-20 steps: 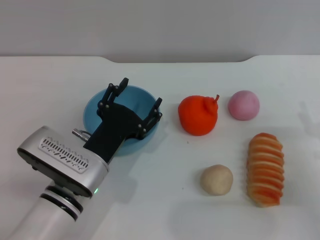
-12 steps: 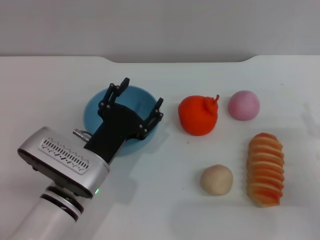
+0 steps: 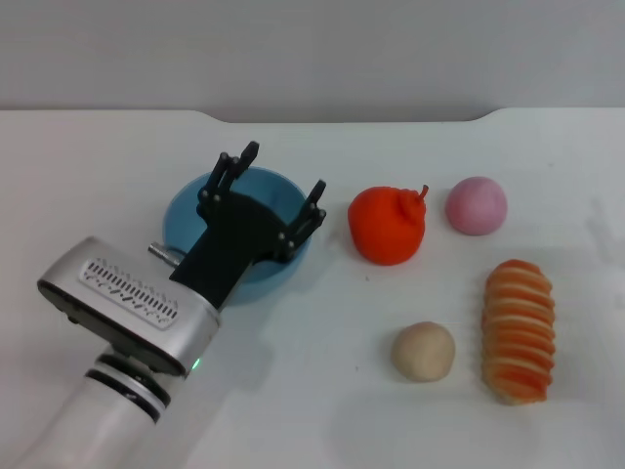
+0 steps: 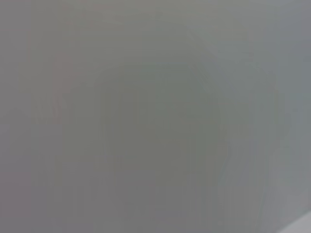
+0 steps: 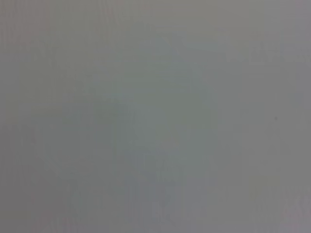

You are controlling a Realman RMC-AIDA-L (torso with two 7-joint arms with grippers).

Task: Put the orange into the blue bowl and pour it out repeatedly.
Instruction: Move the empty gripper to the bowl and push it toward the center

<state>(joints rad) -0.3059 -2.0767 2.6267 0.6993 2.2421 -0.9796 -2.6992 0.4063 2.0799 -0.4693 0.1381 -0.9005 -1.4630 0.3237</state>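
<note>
The blue bowl (image 3: 186, 220) sits on the white table left of centre in the head view, partly covered by my left arm. My left gripper (image 3: 278, 184) hovers over the bowl, open, with nothing between its fingers. The orange (image 3: 387, 225) rests on the table just to the right of the bowl, apart from the gripper. Both wrist views show only plain grey. My right gripper is out of view.
A pink ball (image 3: 477, 205) lies right of the orange. A beige ball (image 3: 423, 351) and a striped orange-and-cream roll (image 3: 518, 329) lie nearer the front right. The table's far edge meets a grey wall.
My left arm and gripper have shifted slightly to the right and away from me over the bowl. The objects have not moved.
</note>
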